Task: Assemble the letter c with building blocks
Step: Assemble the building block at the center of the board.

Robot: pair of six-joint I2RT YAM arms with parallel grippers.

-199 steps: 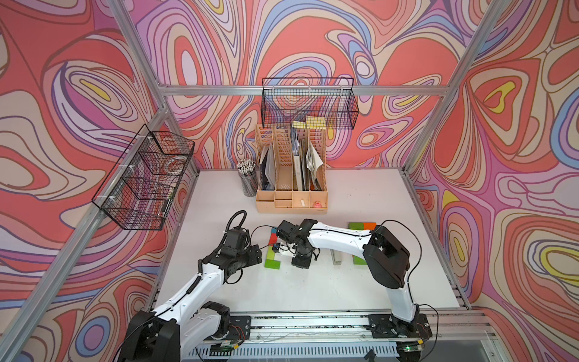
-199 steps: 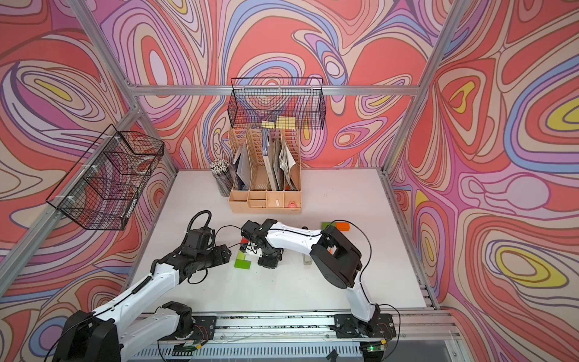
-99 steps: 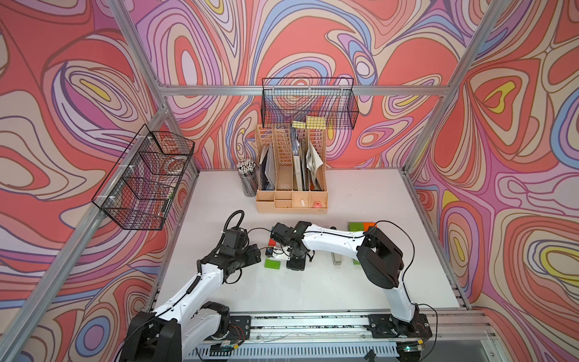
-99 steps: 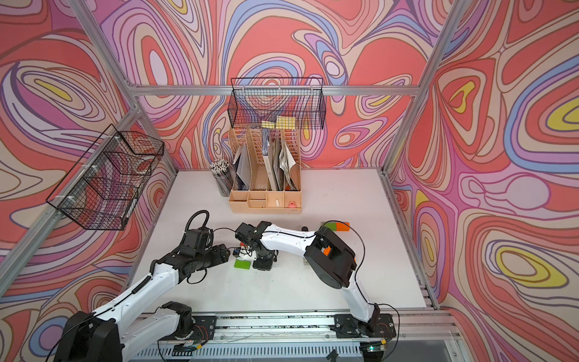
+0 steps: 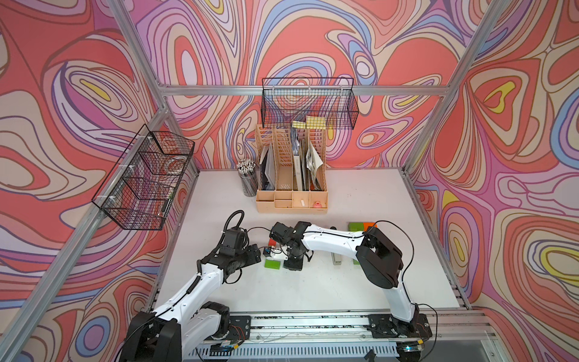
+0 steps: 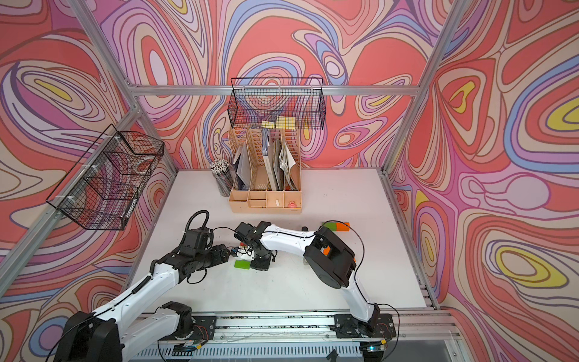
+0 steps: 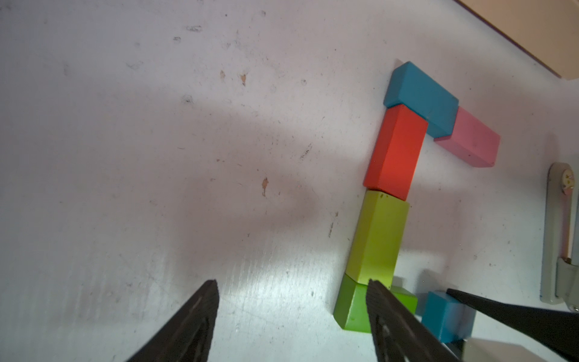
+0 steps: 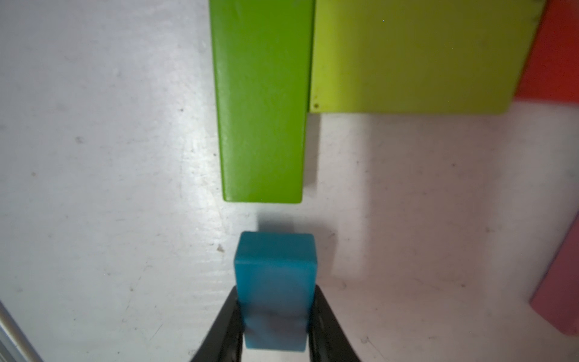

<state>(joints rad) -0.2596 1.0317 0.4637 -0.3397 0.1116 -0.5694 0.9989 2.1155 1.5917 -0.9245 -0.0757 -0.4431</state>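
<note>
The walls (image 5: 94,94) have red, pink and blue swirls. The white table (image 7: 156,125) has a red block (image 7: 396,150), a pink block (image 7: 470,141), a lime block (image 7: 379,238), a green block (image 7: 351,307), a blue block (image 7: 419,94) and a second blue block (image 8: 275,275).

white table (image 5: 313,288) carries a desk organiser (image 5: 291,202), pencil cup (image 5: 249,183), stapler (image 7: 552,238) and joined building blocks (image 7: 396,153).

Small gap btw green block (image 8: 261,100) & blue block (image 8: 275,282) (open table (image 8: 94,156) beside).

Line of blocks (image 7: 379,238): mid-table, before the organizer (image 5: 292,200).
Pencil cup (image 5: 248,181): just left of organizer.
Stapler (image 5: 337,259): right of line.
Loose block (image 8: 275,275): near line's end, apart.
</note>
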